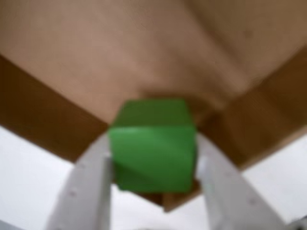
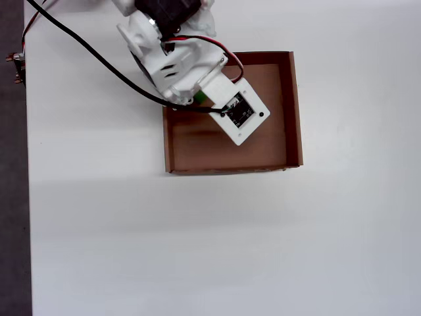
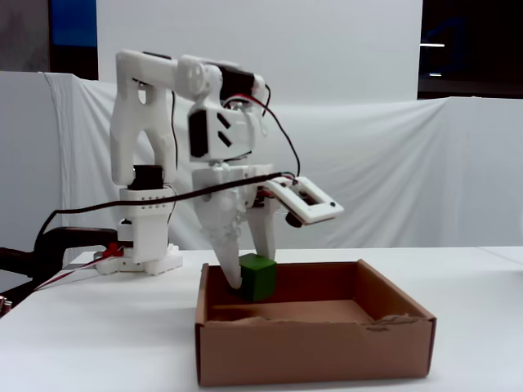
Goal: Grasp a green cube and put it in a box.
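In the wrist view, the pincer (image 1: 154, 170) was clenched on the green cube (image 1: 153, 143), with one white plastic finger (image 1: 91, 187) against each side face. The cube was a solid block with plain matte faces and sharp edges. Behind it lay the flat brown bottom of the box (image 1: 144, 52); the picture was blurred.

In the fixed view, the cube (image 3: 257, 277) was held inside the box, near its left wall, at about rim height. Whether it touched the bottom could not be told. The box (image 3: 327, 351) was shallow, square, lidless cardboard with low walls and a slightly torn front rim.

In the overhead view, the arm (image 2: 174, 52) covered the box's upper left corner, and only a sliver of the cube (image 2: 200, 97) showed.

The desk (image 2: 197, 243) was smooth and white. The arm's base (image 3: 143, 245) stood at its far left, with a black cable (image 3: 82, 214) trailing from it. A white cloth (image 3: 409, 171) hung behind the desk.
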### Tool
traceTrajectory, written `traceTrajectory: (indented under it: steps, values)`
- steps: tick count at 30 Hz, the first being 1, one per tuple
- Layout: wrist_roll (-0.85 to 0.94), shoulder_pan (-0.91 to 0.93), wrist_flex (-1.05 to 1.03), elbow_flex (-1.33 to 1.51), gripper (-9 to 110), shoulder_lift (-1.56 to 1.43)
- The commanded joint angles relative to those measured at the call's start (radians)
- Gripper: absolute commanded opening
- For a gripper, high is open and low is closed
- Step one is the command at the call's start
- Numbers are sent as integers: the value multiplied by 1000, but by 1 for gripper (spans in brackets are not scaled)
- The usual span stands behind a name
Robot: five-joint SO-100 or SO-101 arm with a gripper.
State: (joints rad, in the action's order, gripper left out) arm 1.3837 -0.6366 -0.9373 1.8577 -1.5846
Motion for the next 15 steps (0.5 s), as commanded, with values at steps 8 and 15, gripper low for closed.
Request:
traceTrajectory:
  steps: [8, 15]
  values:
    - [0, -26, 71, 86, 15, -15]
    - [0, -40, 87, 133, 15, -26]
